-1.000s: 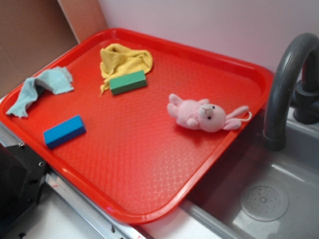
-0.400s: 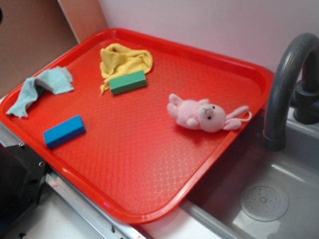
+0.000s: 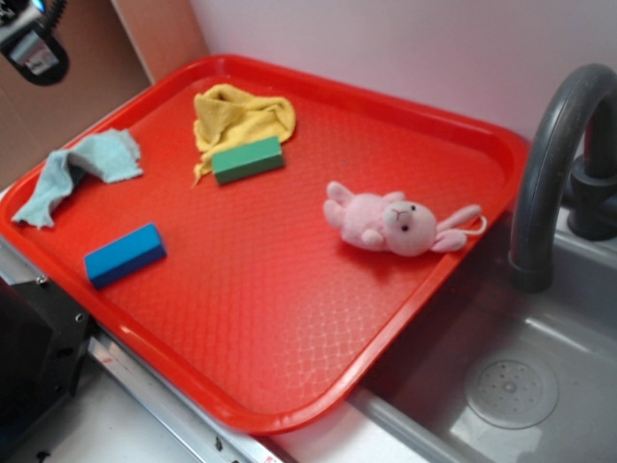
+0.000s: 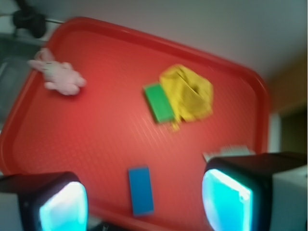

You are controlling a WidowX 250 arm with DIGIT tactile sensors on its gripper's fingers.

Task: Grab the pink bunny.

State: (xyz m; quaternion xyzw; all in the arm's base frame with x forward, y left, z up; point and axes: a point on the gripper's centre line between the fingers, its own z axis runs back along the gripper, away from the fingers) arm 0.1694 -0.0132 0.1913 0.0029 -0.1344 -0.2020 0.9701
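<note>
The pink bunny (image 3: 390, 222) lies on its side near the right edge of the red tray (image 3: 289, 338), head toward the faucet. In the wrist view the bunny (image 4: 60, 79) is at the upper left, far from my gripper (image 4: 144, 202). The gripper is high above the tray's near-left edge, over the blue block, with its two fingers (image 4: 226, 199) wide apart and nothing between them. In the exterior view only a black part of the arm (image 3: 34, 48) shows at the top left corner.
A blue block (image 3: 124, 255), a green block (image 3: 248, 159), a yellow cloth (image 3: 241, 116) and a pale blue cloth (image 3: 77, 174) lie on the tray. A dark faucet (image 3: 554, 164) and grey sink (image 3: 511, 386) stand right of the tray.
The arm has come into the exterior view at the top left corner; it was out of view before. The bunny and the other objects have not moved.
</note>
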